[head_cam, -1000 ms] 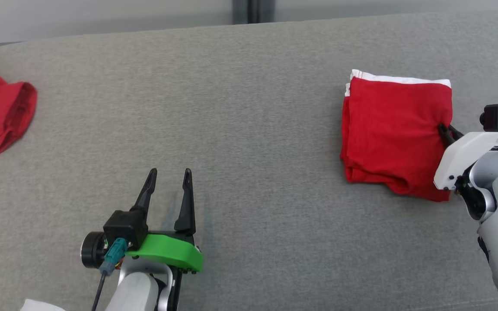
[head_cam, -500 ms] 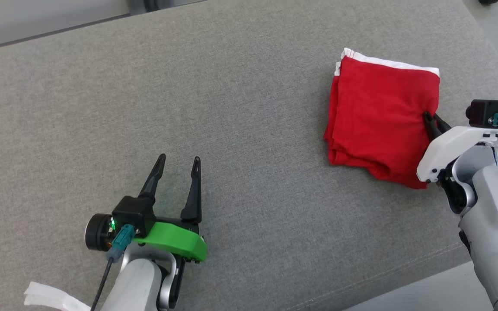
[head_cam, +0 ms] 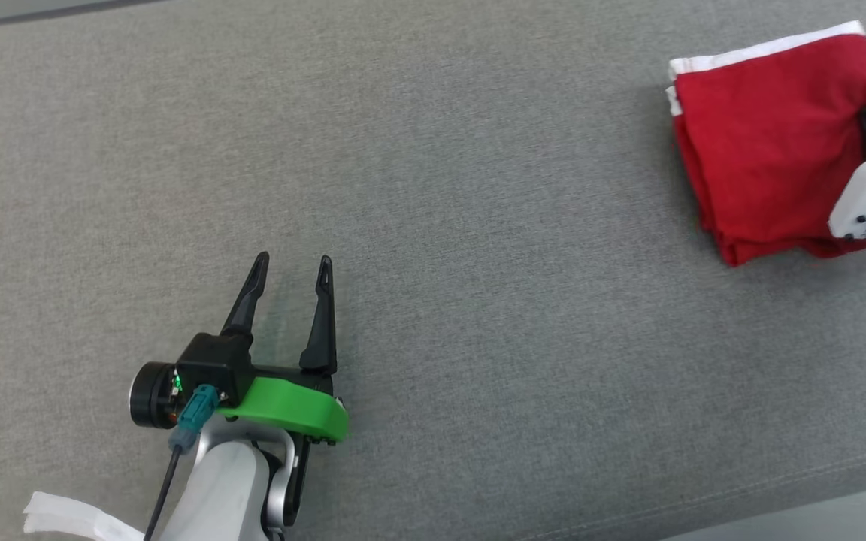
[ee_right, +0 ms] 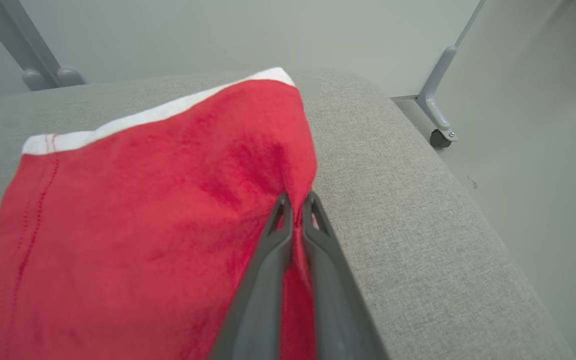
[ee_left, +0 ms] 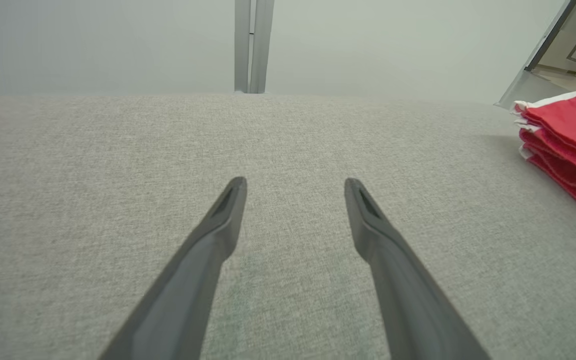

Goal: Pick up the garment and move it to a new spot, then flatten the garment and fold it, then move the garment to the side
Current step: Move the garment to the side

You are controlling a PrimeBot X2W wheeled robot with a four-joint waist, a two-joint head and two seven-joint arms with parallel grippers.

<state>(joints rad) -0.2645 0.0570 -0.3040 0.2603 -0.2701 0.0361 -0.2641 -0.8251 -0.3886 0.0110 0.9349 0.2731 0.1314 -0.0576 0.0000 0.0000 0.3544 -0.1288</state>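
Here, the folded red garment [head_cam: 767,143] sits at the far right of the grey cushioned surface [head_cam: 478,225], close to that surface's right edge. A white band [head_cam: 764,51] runs along its far edge. The left wrist view shows its left side as a stack of several red layers with white trim, resting on the grey fabric.

The right gripper [ee_right: 296,200] is closed almost fully on the garment's right edge. Its 2 dark fingers [ee_right: 268,260] press together with a narrow fold of red cloth pinched between their tips, and the cloth puckers toward that pinch. In the head view the same fingers reach in from the right, with the arm's white wrist shell [head_cam: 865,191] just beside the garment's near right corner. Whether any part of the garment is raised off the surface, I cannot tell.

The left gripper [head_cam: 292,263] is well apart from the garment, at the near left of the surface. Its 2 fingers are spread wide and point toward the far side, with only bare grey fabric between them, so they hold nothing. A green bracket [head_cam: 290,409] sits at its wrist, and a strip of white material [head_cam: 65,515] lies at the near left corner of the head view.

Beyond the surface's right edge, the right wrist view shows a pale floor [ee_right: 543,150] and a grey leg [ee_right: 433,75] ending in a small caster [ee_right: 438,137].
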